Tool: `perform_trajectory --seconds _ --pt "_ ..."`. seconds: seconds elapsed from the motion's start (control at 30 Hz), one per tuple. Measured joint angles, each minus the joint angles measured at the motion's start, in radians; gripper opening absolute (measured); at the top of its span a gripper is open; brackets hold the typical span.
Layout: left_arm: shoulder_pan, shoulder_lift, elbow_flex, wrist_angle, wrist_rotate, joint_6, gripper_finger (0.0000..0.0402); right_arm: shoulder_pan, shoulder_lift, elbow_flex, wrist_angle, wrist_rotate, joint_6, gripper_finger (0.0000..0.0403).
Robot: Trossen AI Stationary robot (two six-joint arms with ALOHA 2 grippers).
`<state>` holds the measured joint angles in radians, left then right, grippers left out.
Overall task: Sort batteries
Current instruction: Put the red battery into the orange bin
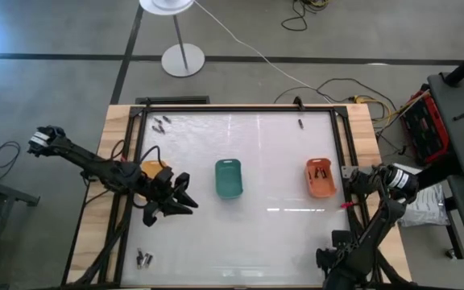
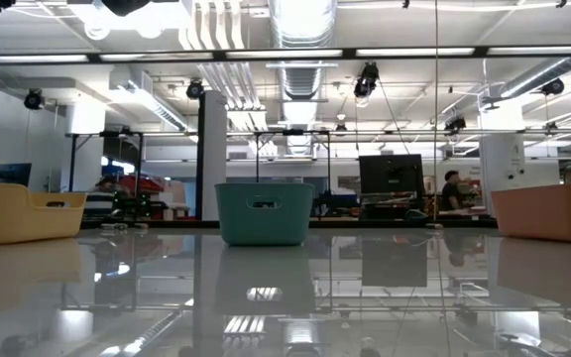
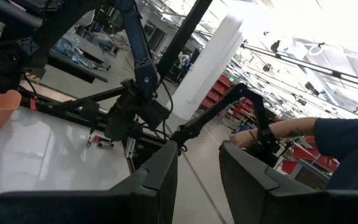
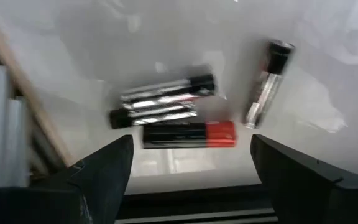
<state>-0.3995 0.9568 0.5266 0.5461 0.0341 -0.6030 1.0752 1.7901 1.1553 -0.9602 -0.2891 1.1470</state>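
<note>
Several batteries lie on the white table close to its near right edge: two silver-and-black ones (image 4: pixel 163 90) side by side, a black-and-red one (image 4: pixel 188 134) and a silver one (image 4: pixel 266 81) apart from them. My right gripper (image 4: pixel 191 146) hangs open above them, pointing steeply down, a finger on either side of the group and touching nothing; in the high view it is at the near right (image 1: pixel 329 259). My left gripper (image 1: pixel 188 193) is held level and open beside the yellow tray (image 1: pixel 153 171), nothing between its fingers (image 3: pixel 160 180).
A green tray (image 1: pixel 229 178) stands mid-table and an orange tray (image 1: pixel 321 177) with batteries at the right. More batteries lie at the far left (image 1: pixel 161 123), far right (image 1: pixel 300 123) and near left (image 1: pixel 143 258). A person's arm (image 3: pixel 303 127) shows beyond the table.
</note>
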Motion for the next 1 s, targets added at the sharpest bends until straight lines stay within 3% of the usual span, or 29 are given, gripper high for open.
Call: perform_trajectory --seconds 0.77,1.0 --pt "0.000 0.005 0.000 0.000 0.000 -0.008 0.0100 0.000 -0.003 -0.046 0.061 -0.006 -0.013 0.0249" --pt "0.000 0.005 0.000 -0.001 -0.001 -0.009 0.0100 0.000 -0.003 -0.039 0.057 0.001 -0.057 0.0257"
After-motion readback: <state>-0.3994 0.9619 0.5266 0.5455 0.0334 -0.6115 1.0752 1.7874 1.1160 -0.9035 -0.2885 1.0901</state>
